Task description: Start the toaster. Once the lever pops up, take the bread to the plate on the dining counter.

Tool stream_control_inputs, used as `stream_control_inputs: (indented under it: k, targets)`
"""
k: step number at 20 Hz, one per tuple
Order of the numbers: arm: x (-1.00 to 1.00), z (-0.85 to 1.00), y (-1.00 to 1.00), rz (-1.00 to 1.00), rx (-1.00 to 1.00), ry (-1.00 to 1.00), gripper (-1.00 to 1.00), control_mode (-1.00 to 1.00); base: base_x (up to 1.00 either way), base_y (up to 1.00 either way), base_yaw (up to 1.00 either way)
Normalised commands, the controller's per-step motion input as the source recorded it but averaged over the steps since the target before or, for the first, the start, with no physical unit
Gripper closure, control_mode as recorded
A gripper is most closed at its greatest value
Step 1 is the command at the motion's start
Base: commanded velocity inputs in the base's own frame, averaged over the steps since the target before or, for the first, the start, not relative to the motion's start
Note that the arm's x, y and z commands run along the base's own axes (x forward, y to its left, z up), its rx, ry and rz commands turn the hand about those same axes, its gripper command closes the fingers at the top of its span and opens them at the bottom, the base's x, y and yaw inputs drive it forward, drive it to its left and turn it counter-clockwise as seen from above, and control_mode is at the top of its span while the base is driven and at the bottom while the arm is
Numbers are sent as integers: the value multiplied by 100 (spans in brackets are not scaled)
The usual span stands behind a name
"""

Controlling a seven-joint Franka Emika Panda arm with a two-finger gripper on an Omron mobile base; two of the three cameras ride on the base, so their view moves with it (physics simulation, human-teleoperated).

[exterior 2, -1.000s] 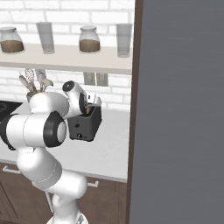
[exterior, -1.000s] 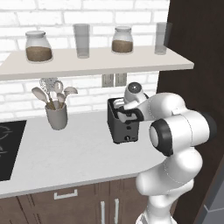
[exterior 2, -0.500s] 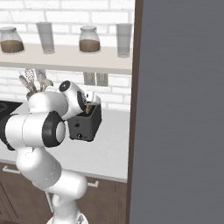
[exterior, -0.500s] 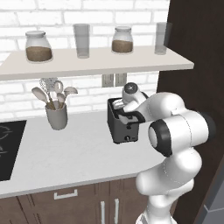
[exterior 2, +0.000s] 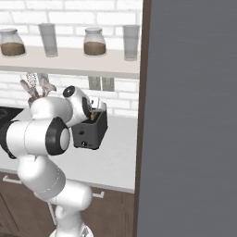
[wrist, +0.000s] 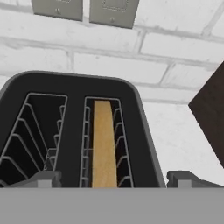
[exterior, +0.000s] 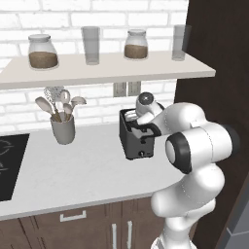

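The black toaster (exterior: 136, 146) (exterior 2: 90, 134) stands on the white kitchen counter against the brick wall. In the hand view I look straight down into the toaster (wrist: 74, 92). Its left slot holds nothing, and the tan bread (wrist: 103, 144) stands on edge in the right slot. My gripper (wrist: 113, 179) (exterior: 139, 124) (exterior 2: 96, 111) hovers just above the toaster's top, open, its fingertips (wrist: 43, 178) spread wider than the right slot, with nothing held. A sliver of the bread (exterior 2: 92, 116) shows under the hand. The plate and the dining counter are out of view.
A grey utensil holder (exterior: 63, 129) stands left of the toaster, and a black cooktop (exterior: 7, 165) lies at the far left. A shelf (exterior: 97, 69) with jars and glasses hangs overhead. A tall dark cabinet side (exterior: 219, 73) flanks the toaster's right. Wall outlets (wrist: 83, 6) sit behind it.
The hand has shifted only slightly over the toaster. Its jaws stay wide apart, and the bread sits where it was in its slot.
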Motion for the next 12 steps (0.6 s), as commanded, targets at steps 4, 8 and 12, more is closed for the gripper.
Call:
stream_control_inputs:
  k: [4,8,12]
  targets:
    - [0,-13,0,0,5,0,100,-100,0,0,0]
    - [0,-25,0,0,3,0,100,-100,0,0,0]
    - [0,-24,0,0,1,0,100,-100,0,0,0]
